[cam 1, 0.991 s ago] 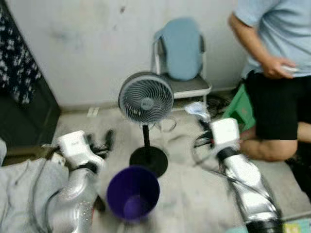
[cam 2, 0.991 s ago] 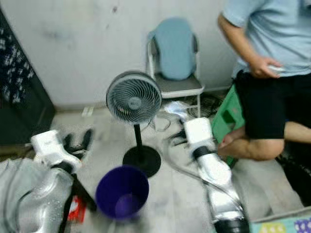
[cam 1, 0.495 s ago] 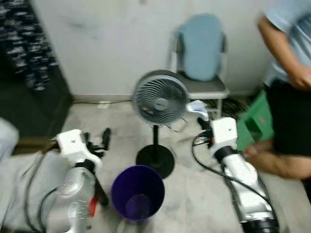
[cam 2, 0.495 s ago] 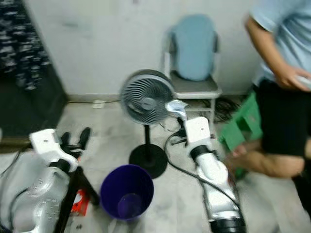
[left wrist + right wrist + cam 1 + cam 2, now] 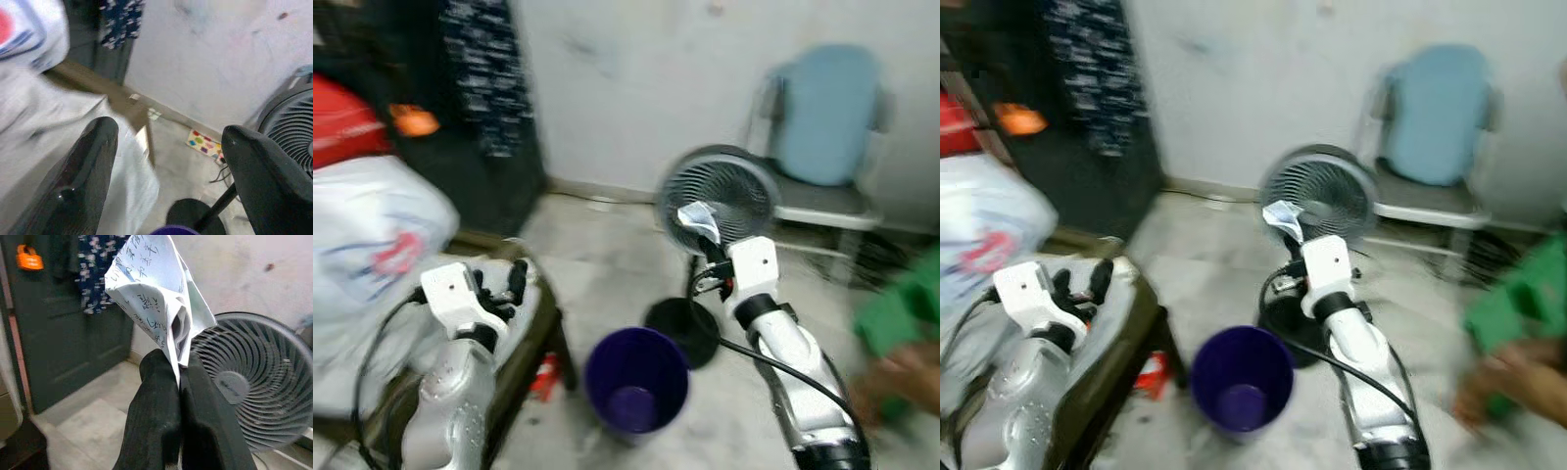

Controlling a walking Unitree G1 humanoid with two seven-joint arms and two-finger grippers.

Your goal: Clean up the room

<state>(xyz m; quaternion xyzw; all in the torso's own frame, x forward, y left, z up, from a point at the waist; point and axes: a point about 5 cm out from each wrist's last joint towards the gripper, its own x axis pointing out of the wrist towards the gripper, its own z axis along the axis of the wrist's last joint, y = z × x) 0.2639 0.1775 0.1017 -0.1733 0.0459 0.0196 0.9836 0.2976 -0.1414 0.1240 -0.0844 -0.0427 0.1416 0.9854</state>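
Right gripper (image 5: 178, 377): jaws pinching a crumpled printed paper (image 5: 154, 293), which is sticking up past the fingertips, with a grey fan (image 5: 719, 196) beyond. Left gripper (image 5: 168, 161): fingers standing wide apart, gripping nothing. Purple bin (image 5: 636, 380): sitting on the floor between the arms.

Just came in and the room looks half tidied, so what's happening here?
The right gripper is shut on a crumpled piece of white paper with writing, held up in front of the grey pedestal fan. A round purple bin stands open on the floor between the arms. The left gripper is open and holds nothing, near a white plastic bag.
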